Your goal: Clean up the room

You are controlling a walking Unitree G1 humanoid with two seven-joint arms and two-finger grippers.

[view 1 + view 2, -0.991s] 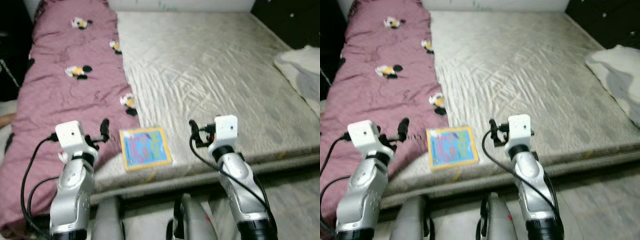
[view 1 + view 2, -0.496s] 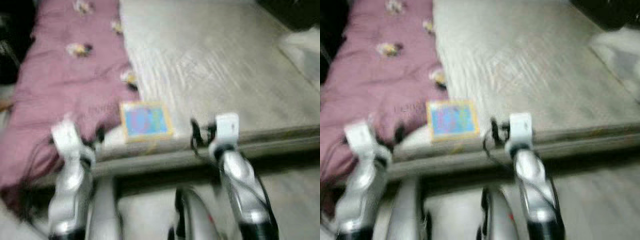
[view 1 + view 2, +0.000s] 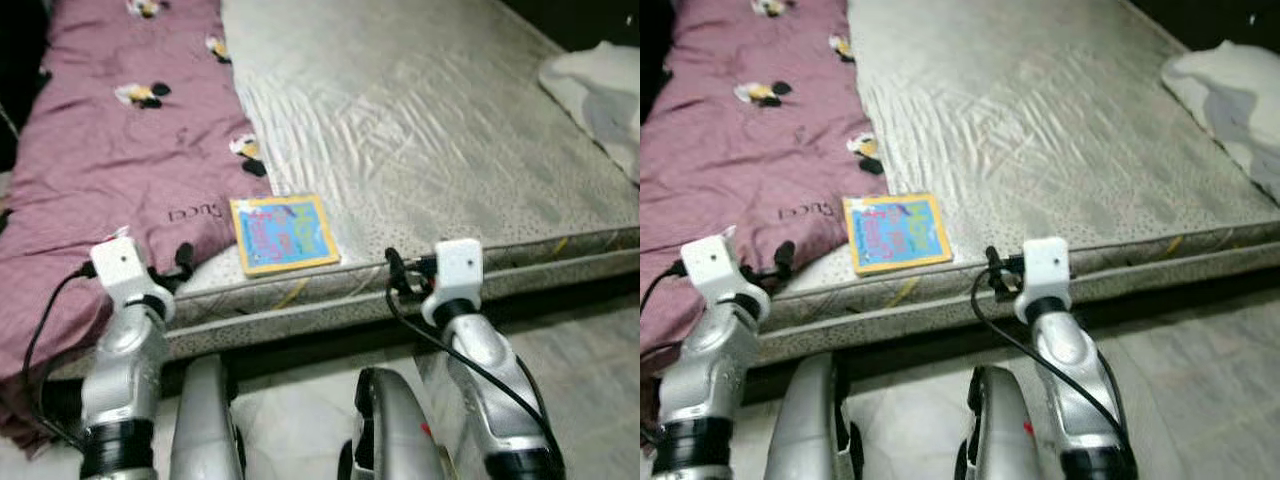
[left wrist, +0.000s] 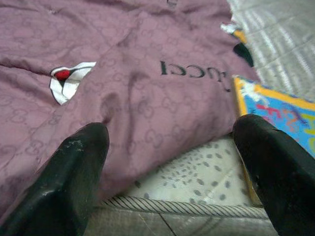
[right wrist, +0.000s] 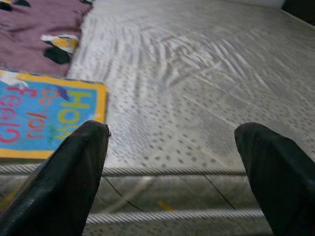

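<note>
A picture book (image 3: 284, 233) with a yellow border and a blue cover lies flat on the bare grey mattress (image 3: 430, 130), close to its front edge. A mauve quilt (image 3: 120, 150) with cartoon prints covers the left strip of the bed, its hem just left of the book. My left gripper (image 3: 172, 268) hovers open at the front edge over the quilt's corner, left of the book (image 4: 275, 105). My right gripper (image 3: 397, 272) is open at the mattress edge, to the right of the book (image 5: 44, 118). Neither holds anything.
A crumpled white cloth (image 3: 600, 90) lies at the bed's far right edge. The mattress side and bed frame (image 3: 540, 265) run across in front of me. Pale tiled floor (image 3: 590, 350) lies below, with my own legs (image 3: 385, 430) at the bottom.
The whole picture has shifted and sharpened after a blur, so the camera moved. Both grippers now sit lower, level with the mattress's front edge. The book has not moved.
</note>
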